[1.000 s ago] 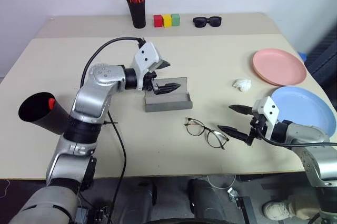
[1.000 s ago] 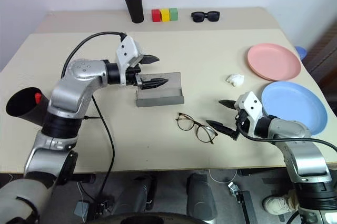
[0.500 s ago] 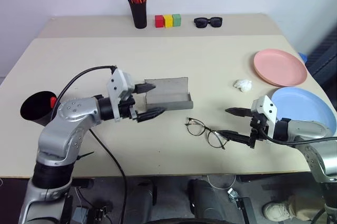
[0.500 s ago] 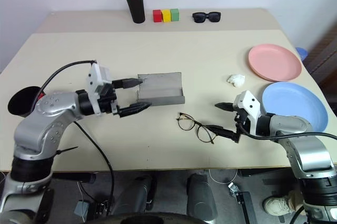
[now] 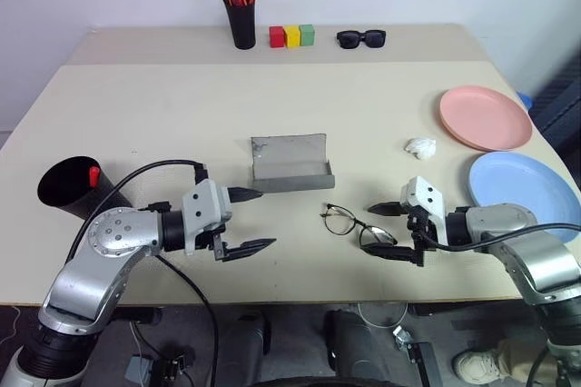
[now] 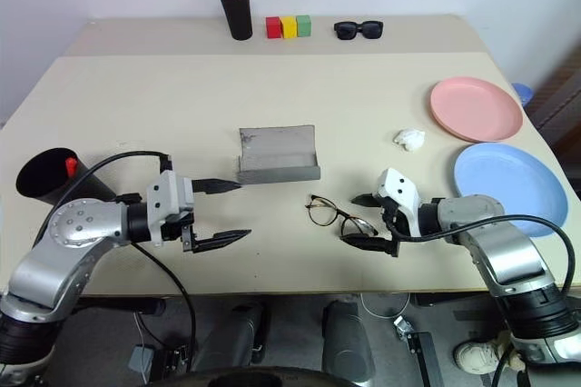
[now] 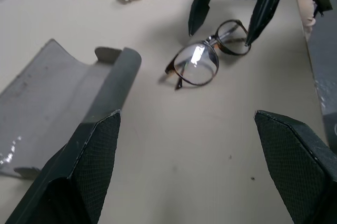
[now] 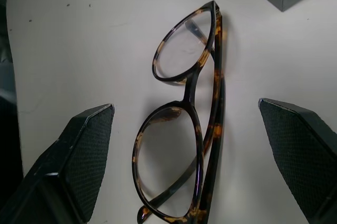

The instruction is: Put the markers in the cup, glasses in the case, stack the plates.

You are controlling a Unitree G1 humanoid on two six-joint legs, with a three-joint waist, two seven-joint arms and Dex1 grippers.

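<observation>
My right tool [image 5: 388, 232] sits wide open and empty, one finger on each side of the near lens of the glasses [image 5: 356, 227], and my left tool [image 5: 251, 220] hangs wide open and empty near the front edge of the table [image 5: 163, 124]. The glasses lie folded on the table just in front of the open grey case [image 5: 290, 163], their long axis running diagonally from the case's right end toward my right tool, while the case's long axis runs left to right. The table is a plain beige top against a pale wall, with the pink plate [image 5: 485, 117] and blue plate [image 5: 525, 191] side by side at its right and the cup [image 5: 68, 190] at its left.
</observation>
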